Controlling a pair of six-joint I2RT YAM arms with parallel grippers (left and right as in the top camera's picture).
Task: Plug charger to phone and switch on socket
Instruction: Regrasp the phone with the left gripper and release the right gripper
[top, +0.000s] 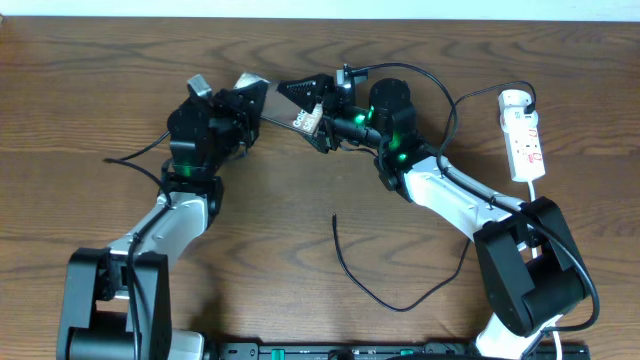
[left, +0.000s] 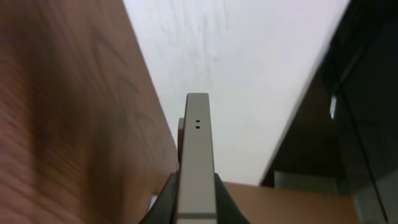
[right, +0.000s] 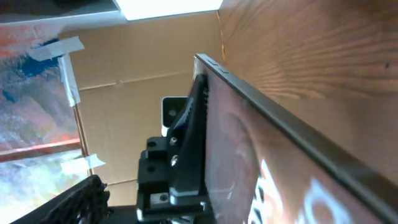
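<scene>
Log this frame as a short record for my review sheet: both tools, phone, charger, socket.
left tool: shut on the phone, held edge-on above the table
right tool: at the phone's other end; open, not gripping
charger: cable slack on the table, tip free, not in the phone
socket: on the table beside the right arm, untouched; switch too small to read
</scene>
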